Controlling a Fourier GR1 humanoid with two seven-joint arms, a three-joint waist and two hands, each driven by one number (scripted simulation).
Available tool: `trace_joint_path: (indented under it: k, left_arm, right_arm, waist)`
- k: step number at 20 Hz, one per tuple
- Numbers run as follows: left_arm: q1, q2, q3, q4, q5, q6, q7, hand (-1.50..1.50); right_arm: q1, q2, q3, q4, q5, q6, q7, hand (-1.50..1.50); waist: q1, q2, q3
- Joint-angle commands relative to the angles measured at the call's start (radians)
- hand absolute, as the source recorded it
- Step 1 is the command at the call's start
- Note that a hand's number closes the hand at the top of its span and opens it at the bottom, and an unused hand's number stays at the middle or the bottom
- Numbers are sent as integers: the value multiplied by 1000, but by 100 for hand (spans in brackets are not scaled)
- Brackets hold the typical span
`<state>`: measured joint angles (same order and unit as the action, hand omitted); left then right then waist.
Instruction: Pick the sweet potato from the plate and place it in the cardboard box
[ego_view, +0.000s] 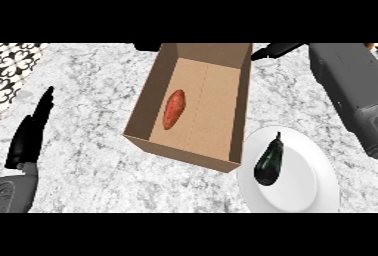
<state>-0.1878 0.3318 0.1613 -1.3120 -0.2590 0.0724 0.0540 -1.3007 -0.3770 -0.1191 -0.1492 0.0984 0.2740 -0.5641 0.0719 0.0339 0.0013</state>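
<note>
The orange-red sweet potato (174, 109) lies inside the open cardboard box (235, 107), on its floor near the left wall, with nothing touching it. A white plate (310, 175) sits at the lower right, just beside the box's near right corner. My right hand (276, 49) shows at the top edge beyond the box's far right corner, mostly cut off, with what shows of it stretched out straight and empty. Its grey forearm (347, 85) runs down the right side. My left hand (31, 130) rests open at the left edge, fingers up.
A dark eggplant (269, 161) lies on the plate's left part. A small black shape (147, 46) shows at the top edge behind the box's far left corner. A patterned tile patch (16, 62) fills the upper left corner beside the marble counter (88, 100).
</note>
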Motion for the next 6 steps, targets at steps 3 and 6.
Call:
trace_joint_path:
  k: [3,6]
  left_arm:
    - [-1,5,-10,-44,7,-23,18,0]
    - [-27,1,-3,-12,-10,4,24,0]
  right_arm:
    - [59,-164,25,19,38,152,-82,-150]
    - [69,-219,49,17,67,222,-114,-150]
  waist:
    - [19,8,3]
    - [6,8,2]
